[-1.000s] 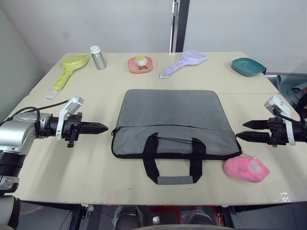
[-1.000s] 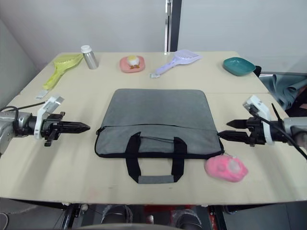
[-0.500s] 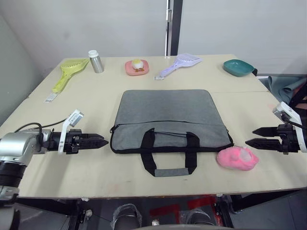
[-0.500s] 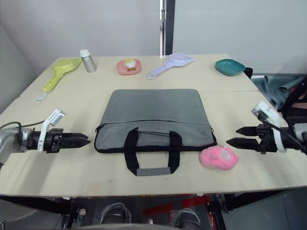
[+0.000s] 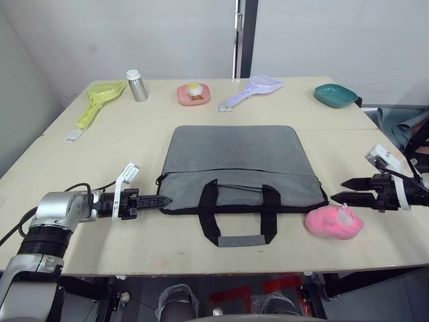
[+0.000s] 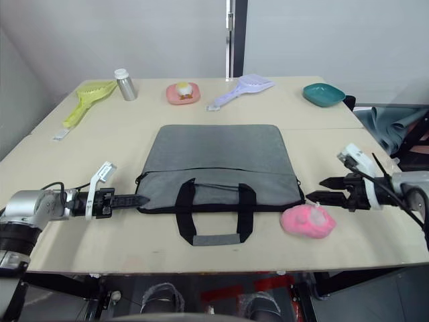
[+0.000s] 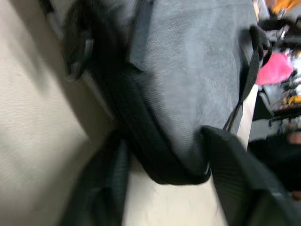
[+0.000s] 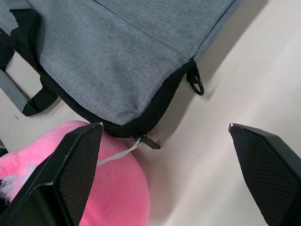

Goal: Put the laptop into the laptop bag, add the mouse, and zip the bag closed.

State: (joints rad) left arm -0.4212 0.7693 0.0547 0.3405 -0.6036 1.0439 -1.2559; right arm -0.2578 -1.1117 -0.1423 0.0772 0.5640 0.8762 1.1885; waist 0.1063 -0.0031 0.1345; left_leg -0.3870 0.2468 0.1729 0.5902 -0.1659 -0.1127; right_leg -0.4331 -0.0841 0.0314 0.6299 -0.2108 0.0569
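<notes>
The grey laptop bag (image 5: 238, 164) lies flat mid-table, its black handles toward the front edge. My left gripper (image 5: 163, 200) is open at the bag's front left corner, and that corner (image 7: 164, 155) sits between the two fingers in the left wrist view. My right gripper (image 5: 337, 190) hovers open just off the bag's front right corner, nothing between its fingers. Below it is the zipper pull (image 8: 146, 141) at that corner. A fluffy pink object (image 5: 334, 223) rests beside the corner, touching the bag's edge. The laptop and the mouse are out of view.
Along the far edge stand a yellow scoop (image 5: 99, 100), a silver bottle (image 5: 137, 85), a pink dish (image 5: 194, 93), a purple scoop (image 5: 255, 89) and a teal bowl (image 5: 336, 94). Grey cloth (image 5: 402, 124) hangs past the table's right edge.
My left gripper has slid right across the table until it reached the bag's front left corner. The right gripper edged a little toward the bag. The camera shifted slightly.
</notes>
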